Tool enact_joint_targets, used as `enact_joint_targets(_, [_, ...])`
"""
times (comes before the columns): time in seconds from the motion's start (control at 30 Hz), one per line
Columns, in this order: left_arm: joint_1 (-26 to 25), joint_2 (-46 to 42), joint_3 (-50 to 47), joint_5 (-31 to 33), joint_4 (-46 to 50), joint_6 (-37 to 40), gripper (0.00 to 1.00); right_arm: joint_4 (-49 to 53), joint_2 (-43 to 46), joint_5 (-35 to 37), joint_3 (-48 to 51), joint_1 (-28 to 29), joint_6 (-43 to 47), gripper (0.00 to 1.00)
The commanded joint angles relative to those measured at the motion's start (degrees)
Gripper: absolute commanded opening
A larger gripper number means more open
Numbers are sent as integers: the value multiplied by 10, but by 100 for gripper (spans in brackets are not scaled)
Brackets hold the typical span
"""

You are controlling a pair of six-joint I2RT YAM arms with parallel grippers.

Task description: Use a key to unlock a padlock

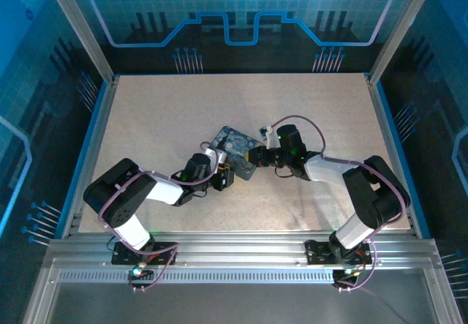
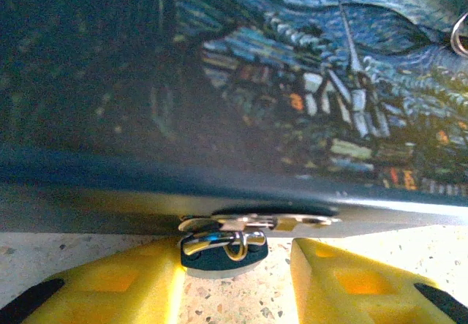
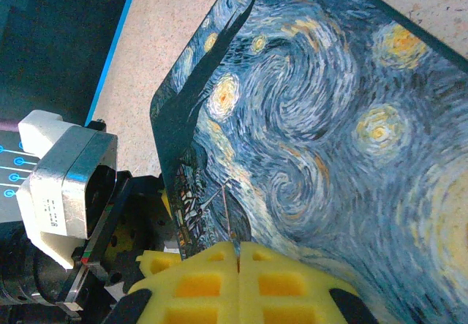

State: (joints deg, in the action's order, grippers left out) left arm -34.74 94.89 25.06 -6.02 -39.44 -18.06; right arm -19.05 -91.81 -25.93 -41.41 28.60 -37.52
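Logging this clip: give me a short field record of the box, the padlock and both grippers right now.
box: rectangular box printed with a blue-and-yellow starry night, lying on the speckled beige table between the arms
padlock: tiny dark bluish padlock with a silvery metal part, at the box's lower edge
left gripper: open, yellow fingers flanking the padlock
right gripper: fingers pressed shut, at the box's edge

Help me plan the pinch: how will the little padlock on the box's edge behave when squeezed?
The padlock looks tiny with shiny rounded metal, so it may slip between the left gripper's broad yellow fingers. It seems hooked to the box's latch, so it would probably swivel rather than lift free.
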Motion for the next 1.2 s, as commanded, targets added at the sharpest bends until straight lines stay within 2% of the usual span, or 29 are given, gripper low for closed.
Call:
enact_joint_targets(0.0, [-10, 4, 12, -17, 4, -18, 42, 39, -6, 11, 13, 9, 2, 0])
enact_joint_targets(0.2, [-10, 2, 14, -20, 5, -28, 32, 39, 1, 11, 13, 11, 3, 0])
enact_joint_targets(0.5, [-11, -47, 18, -25, 54, -73, 31, 64, 46, 27, -12, 12, 39, 0])
enact_joint_targets(0.8, [-16, -115, 29, -50, 139, -155, 31, 120, 173, 90, 28, 19, 105, 0])
enact_joint_targets(1.0, [-17, -156, 63, -71, 228, -200, 26, 136, 255, 146, 86, 74, 154, 0])
enact_joint_targets(1.17, [-17, -181, 82, -83, 265, -234, 27, 106, 298, 195, 137, 134, 167, 0])
